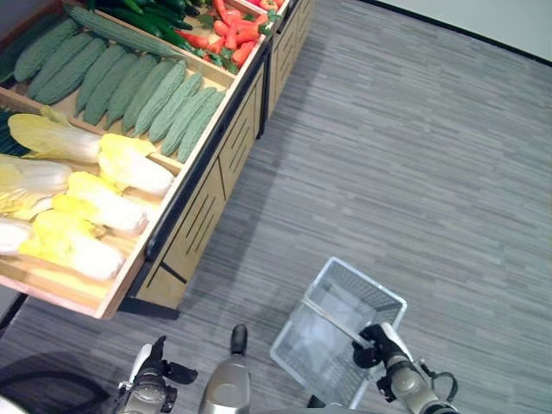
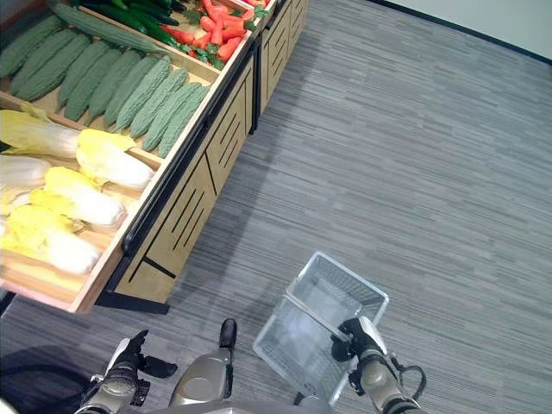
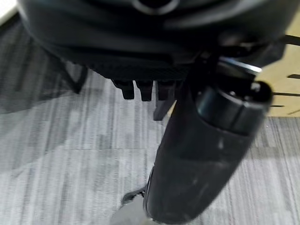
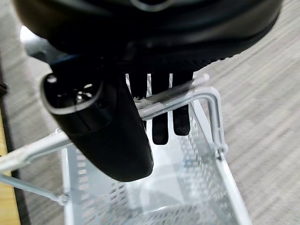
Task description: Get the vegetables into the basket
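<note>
One right hand [image 1: 376,335] grips the unlabelled white basket's [image 1: 379,297] handle [image 4: 180,96].

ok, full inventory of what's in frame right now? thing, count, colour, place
basket: one, white perforated plastic, hanging low over the floor at the robot's right; nothing in it
display stand: one, light wood with dark trim, at the robot's left
cabbages: several, yellow and white, nearest compartment of the stand
bitter gourds: many, bumpy pale green, next compartment back
cucumbers: several, dark green, far compartment
red vegetables: a pile, red with green tops, beside the cucumbers; kind too small to tell
floor: grey striped carpet
right hand: dark, fingers curled round the basket's handle
left hand: dark, low by the robot's left side, holding nothing
</note>
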